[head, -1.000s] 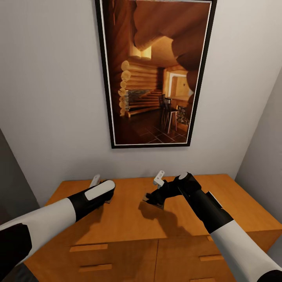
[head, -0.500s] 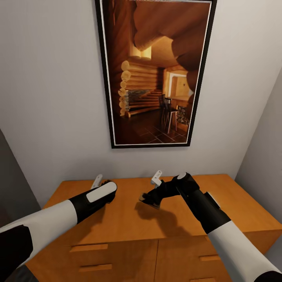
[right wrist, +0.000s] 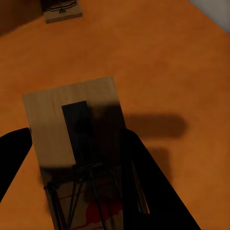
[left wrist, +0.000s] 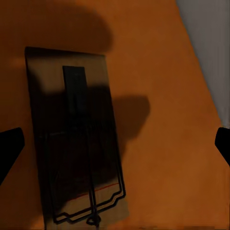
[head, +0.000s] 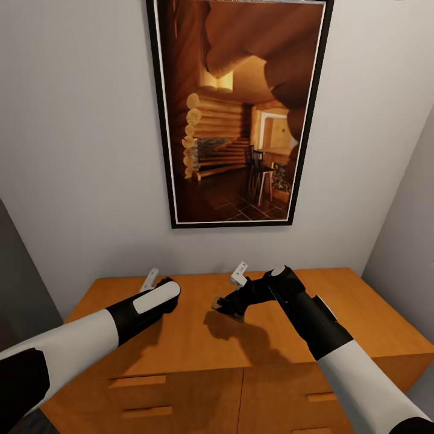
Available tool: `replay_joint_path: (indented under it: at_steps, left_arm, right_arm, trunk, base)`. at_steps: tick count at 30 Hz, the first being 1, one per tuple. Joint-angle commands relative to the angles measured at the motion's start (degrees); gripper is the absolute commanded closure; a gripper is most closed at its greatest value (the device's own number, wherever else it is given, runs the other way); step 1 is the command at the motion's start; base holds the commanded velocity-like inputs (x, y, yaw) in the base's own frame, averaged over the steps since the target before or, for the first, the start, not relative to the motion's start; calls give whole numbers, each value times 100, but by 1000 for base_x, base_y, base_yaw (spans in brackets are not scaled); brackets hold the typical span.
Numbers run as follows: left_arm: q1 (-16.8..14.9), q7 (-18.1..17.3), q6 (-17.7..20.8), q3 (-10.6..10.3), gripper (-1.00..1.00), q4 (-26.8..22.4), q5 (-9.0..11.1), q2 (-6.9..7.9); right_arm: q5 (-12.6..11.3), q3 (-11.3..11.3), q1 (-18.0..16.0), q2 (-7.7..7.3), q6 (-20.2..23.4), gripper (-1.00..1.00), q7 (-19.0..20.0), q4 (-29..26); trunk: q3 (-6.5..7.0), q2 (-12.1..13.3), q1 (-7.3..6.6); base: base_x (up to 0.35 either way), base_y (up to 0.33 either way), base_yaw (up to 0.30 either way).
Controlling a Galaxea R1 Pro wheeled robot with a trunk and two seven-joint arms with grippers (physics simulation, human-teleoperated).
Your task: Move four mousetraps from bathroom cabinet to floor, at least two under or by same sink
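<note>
Atop low orange-brown wooden cabinet (head: 199, 337), right gripper (head: 224, 305) lifts flat brown wood-and-wire mousetrap (right wrist: 81, 158), jaws clamped on it. Left wrist view: left gripper (left wrist: 115, 143) spread wide over second mousetrap (left wrist: 76, 139), which lies flat; centre before closing.

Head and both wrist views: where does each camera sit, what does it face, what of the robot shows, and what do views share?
Head: high on the robot, facing down at the cabinet and framed picture; both arms show.
Left wrist: above a mousetrap lying on the cabinet; dark fingertips at the edges.
Right wrist: along the right gripper, its fingers around a second mousetrap.
Shared: orange cabinet top.
</note>
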Motion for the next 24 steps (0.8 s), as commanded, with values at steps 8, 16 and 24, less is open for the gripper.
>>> replay_joint_path:
  at_steps: [8, 16, 24]
  left_arm:
    - [-4, 66, -49, -7, -100, -96, 288, -9]
    - [-5, 209, -49, 187, -100, -134, 284, -54]
    - [-16, 638, -49, 418, -100, -146, 271, -62]
  right_arm:
    - [57, 6, -5, -13, 11, 100, 49, -2]
    - [49, 6, -3, -4, 11, 100, 49, -8]
    - [49, 6, -2, -1, 11, 100, 49, -16]
  trunk:
    - [-10, -4, 1]
    - [-10, -4, 1]
    - [-10, -4, 1]
  base:
    - [0, 0, 0]
    - [0, 0, 0]
    - [0, 0, 0]
